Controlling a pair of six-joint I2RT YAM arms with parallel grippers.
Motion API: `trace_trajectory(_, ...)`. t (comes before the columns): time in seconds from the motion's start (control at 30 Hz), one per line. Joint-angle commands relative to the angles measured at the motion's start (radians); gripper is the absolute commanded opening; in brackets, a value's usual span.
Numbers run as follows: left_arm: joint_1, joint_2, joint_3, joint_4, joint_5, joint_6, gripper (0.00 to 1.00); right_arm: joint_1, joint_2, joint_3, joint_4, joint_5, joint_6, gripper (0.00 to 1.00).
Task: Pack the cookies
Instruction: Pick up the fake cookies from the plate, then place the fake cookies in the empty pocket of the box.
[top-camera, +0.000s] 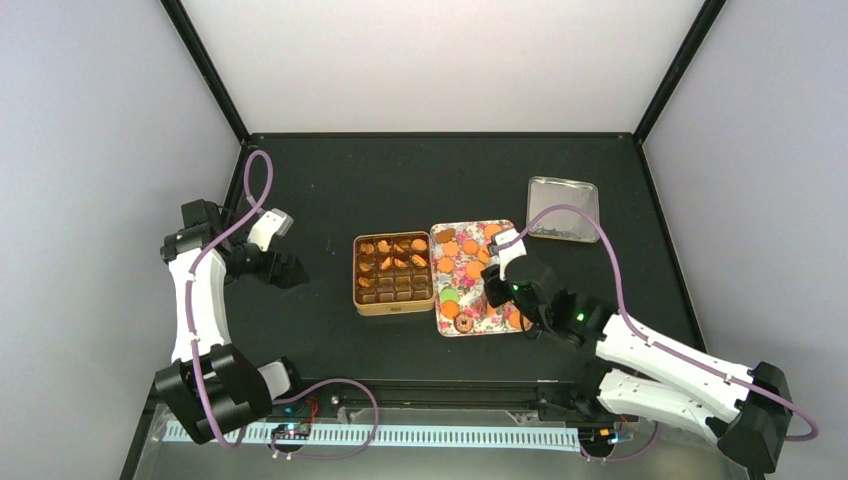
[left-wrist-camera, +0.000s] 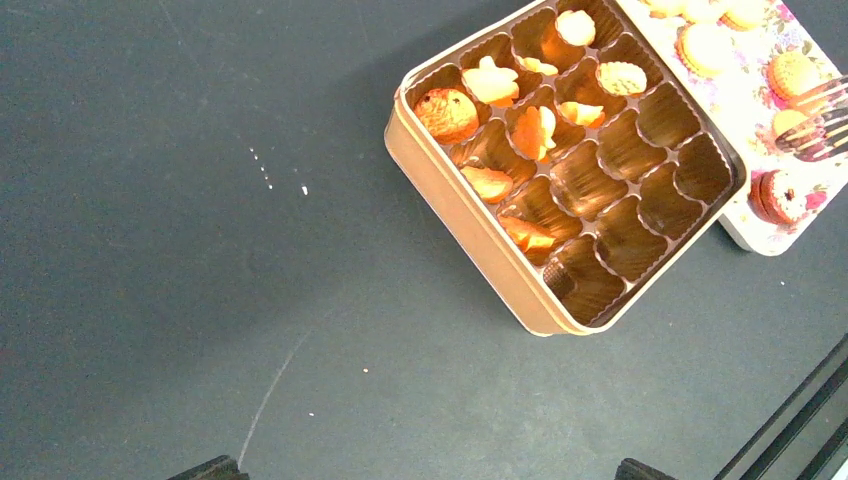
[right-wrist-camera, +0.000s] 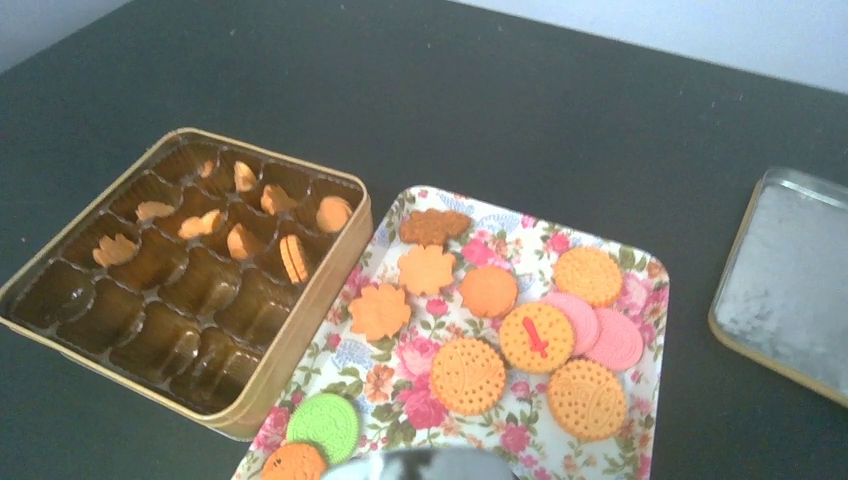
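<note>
The cookies (right-wrist-camera: 467, 375) lie loose on a floral tray (right-wrist-camera: 420, 350): round orange ones, pink ones (right-wrist-camera: 612, 340), a green one (right-wrist-camera: 325, 425) and a brown one (right-wrist-camera: 433, 226). A brown ring-shaped cookie (top-camera: 464, 323) sits at the tray's near edge. Several orange cookies (left-wrist-camera: 490, 82) stand in the far cups of the gold square tin (top-camera: 393, 307). My right gripper (top-camera: 497, 290) hovers over the tray's near half; only a grey blur of it (right-wrist-camera: 440, 465) shows in its own view, so its state is unclear. My left gripper (top-camera: 290, 272) hangs open left of the tin, holding nothing.
A silver lid (top-camera: 563, 208) lies on the dark table behind and right of the tray. Tin and tray (top-camera: 476, 300) sit side by side, touching. The near cups of the tin (left-wrist-camera: 640, 215) are empty hollows of a brown plastic insert.
</note>
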Motion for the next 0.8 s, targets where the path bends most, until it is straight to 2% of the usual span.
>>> trace_trajectory(0.0, 0.006, -0.002, 0.034, -0.004, 0.017, 0.014, 0.99, 0.0, -0.005, 0.119, -0.013, 0.039, -0.056, 0.06)
trace_trajectory(0.23, 0.007, -0.003, 0.022, -0.002, 0.011, 0.007, 0.99, 0.001, 0.124, 0.329, 0.022, -0.083, -0.118, 0.06)
trace_trajectory(0.47, 0.007, 0.001, 0.026, -0.003, -0.007, -0.004, 0.99, 0.019, 0.445, 0.558, 0.129, -0.275, -0.122, 0.07)
trace_trajectory(0.63, 0.008, 0.001, 0.029, -0.008, -0.015, -0.004, 0.99, 0.047, 0.648, 0.709, 0.154, -0.325, -0.13, 0.07)
trace_trajectory(0.77, 0.008, 0.007, 0.032, -0.009, -0.019, -0.004, 0.99, 0.053, 0.75, 0.77, 0.168, -0.352, -0.123, 0.07)
